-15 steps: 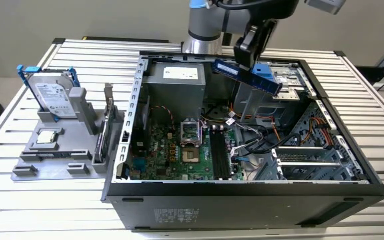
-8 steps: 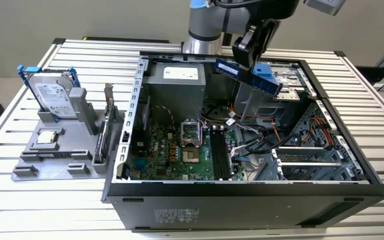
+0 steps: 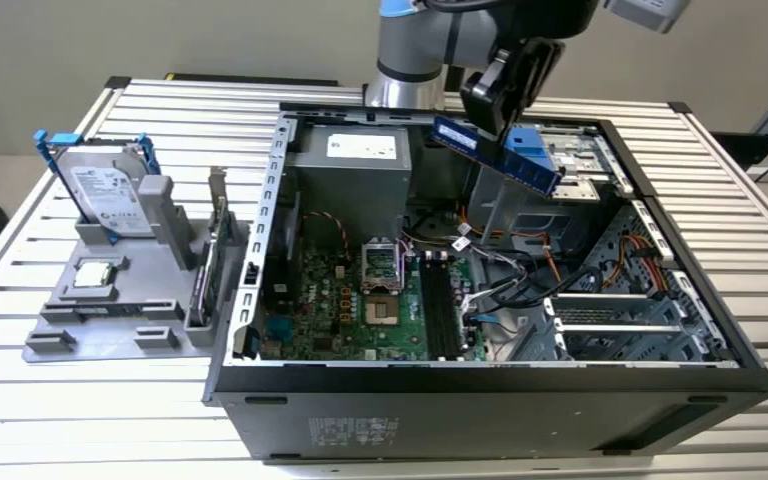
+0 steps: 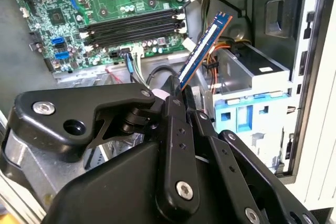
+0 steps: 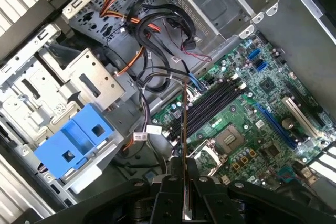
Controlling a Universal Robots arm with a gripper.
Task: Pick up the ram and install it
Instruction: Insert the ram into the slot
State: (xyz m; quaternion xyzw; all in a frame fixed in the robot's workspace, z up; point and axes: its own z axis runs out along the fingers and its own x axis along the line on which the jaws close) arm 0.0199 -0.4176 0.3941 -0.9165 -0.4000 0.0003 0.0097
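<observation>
The ram [image 3: 504, 155] is a long blue circuit-board stick with black chips, held tilted in the air over the back right of the open computer case [image 3: 491, 385]. My gripper [image 3: 491, 118] is shut on it near its middle. In the second wrist view the ram [image 4: 203, 48] sticks out from between the black fingers [image 4: 176, 108]. In the first wrist view I see the ram [image 5: 184, 129] edge-on, pointing toward the black memory slots [image 5: 215, 103] on the green motherboard. Those slots [image 3: 440, 310] lie well below the stick, with no stick in them.
On the exterior view's left, a grey fixture [image 3: 104, 320] holds a silver hard drive in a blue frame [image 3: 101, 190], a small chip [image 3: 95, 275] and an upright expansion card [image 3: 217, 240]. Inside the case, a blue drive bracket [image 5: 79, 137] and loose cables [image 5: 157, 30] sit beside the slots.
</observation>
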